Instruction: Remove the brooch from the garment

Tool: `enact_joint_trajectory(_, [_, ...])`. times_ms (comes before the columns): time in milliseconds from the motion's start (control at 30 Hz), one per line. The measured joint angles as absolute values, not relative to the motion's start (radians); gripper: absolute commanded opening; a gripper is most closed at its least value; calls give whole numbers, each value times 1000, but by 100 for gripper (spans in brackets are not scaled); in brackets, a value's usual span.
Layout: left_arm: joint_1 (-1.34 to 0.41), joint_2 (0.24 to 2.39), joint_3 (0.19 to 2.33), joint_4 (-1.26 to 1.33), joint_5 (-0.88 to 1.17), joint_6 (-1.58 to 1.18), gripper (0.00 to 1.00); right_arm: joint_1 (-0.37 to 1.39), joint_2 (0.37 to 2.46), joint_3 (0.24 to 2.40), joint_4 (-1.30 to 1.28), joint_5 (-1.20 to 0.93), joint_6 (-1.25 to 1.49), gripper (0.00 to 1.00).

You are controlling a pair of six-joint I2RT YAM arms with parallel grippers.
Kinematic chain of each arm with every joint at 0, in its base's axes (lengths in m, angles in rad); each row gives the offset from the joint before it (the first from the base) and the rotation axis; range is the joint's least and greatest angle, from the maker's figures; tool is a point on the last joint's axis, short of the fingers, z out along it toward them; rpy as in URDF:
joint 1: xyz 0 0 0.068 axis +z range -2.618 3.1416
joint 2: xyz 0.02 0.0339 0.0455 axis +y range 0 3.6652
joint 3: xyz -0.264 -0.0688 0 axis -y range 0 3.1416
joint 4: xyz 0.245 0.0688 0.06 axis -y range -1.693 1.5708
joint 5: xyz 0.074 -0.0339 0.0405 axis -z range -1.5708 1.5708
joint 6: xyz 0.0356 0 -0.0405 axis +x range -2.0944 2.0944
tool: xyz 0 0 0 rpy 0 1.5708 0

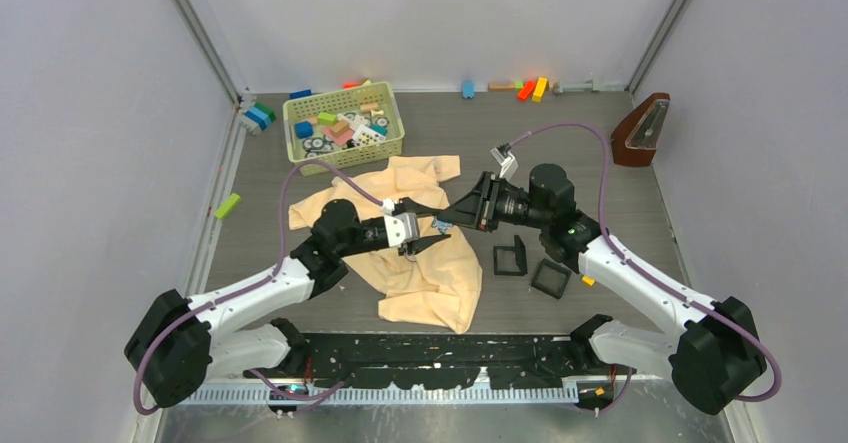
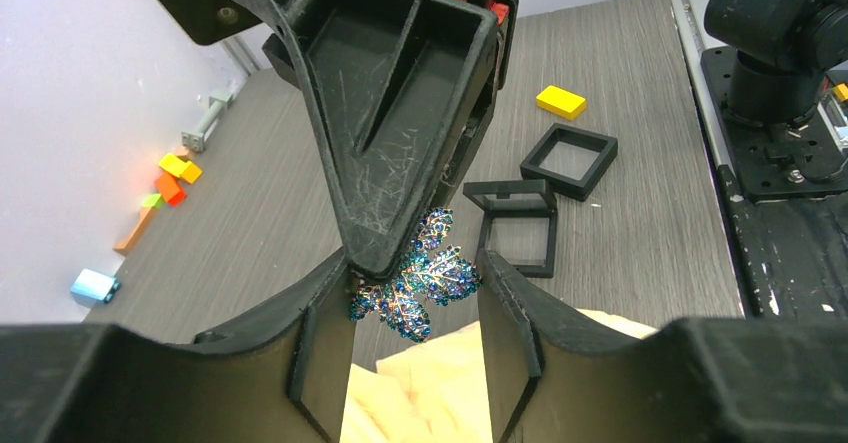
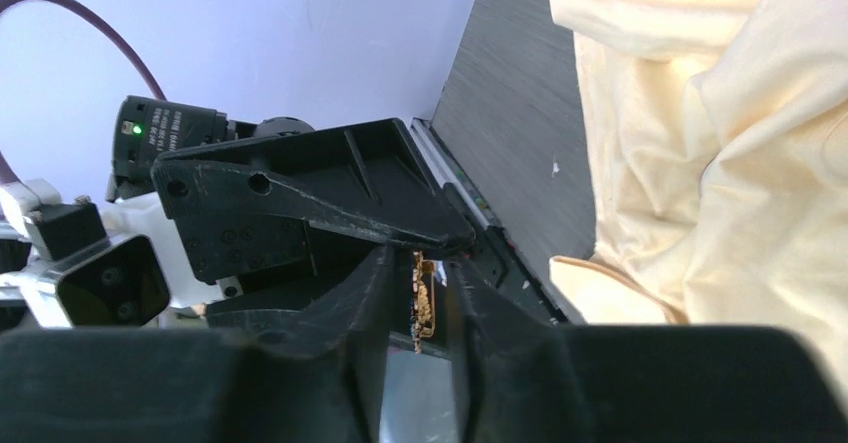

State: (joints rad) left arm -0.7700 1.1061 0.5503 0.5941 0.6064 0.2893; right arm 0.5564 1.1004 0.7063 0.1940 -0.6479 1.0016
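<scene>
Two pincers met in the air over the garment (image 1: 430,283), with the brooch (image 2: 418,275) between them and seemingly clear of the cloth. The risk, I judged, lay in the handover: without firm purchase on those jagged edges, the brooch could twist askew or drop to the surface (image 1: 560,153). The left pincer (image 2: 415,263) stood half closed, its fingers touching both edges, apparently gripping. The right pincer (image 3: 425,263) was barely parted, slim gaps flanking the brooch, apparently loose.

top: overhead, whole table (image 1: 450,128) | left wrist, right wrist: close, facing each other | shared: brooch (image 2: 420,278) (image 3: 425,298)
</scene>
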Motion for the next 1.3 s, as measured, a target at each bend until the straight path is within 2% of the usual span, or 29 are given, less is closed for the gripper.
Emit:
enact_joint_trajectory(33, [-770, 1107, 552, 594, 607, 290, 35, 558, 1100, 706, 191, -645, 1002, 54])
enact_joint_trajectory(67, [-770, 1109, 553, 594, 606, 291, 35, 558, 1100, 706, 188, -640, 1000, 60])
enact_joint_trajectory(100, [-770, 1112, 554, 594, 607, 292, 35, 558, 1100, 706, 180, -633, 999, 73])
enact_joint_trajectory(167, [-770, 1124, 556, 594, 607, 293, 35, 558, 1092, 707, 149, -604, 988, 80])
enact_joint_trajectory(367, [-773, 1235, 566, 592, 603, 300, 32, 550, 978, 727, -110, -453, 886, 82])
enact_joint_trajectory(667, [-859, 1555, 700, 588, 571, 348, 32, 526, 750, 862, -570, -95, 704, 81])
enact_joint_trajectory(967, [-924, 1807, 824, 626, 561, 344, 33, 526, 603, 927, -772, 100, 648, 78])
enact_joint_trajectory(1300, [-955, 1938, 924, 655, 561, 309, 33, 526, 484, 968, -848, 217, 625, 76])
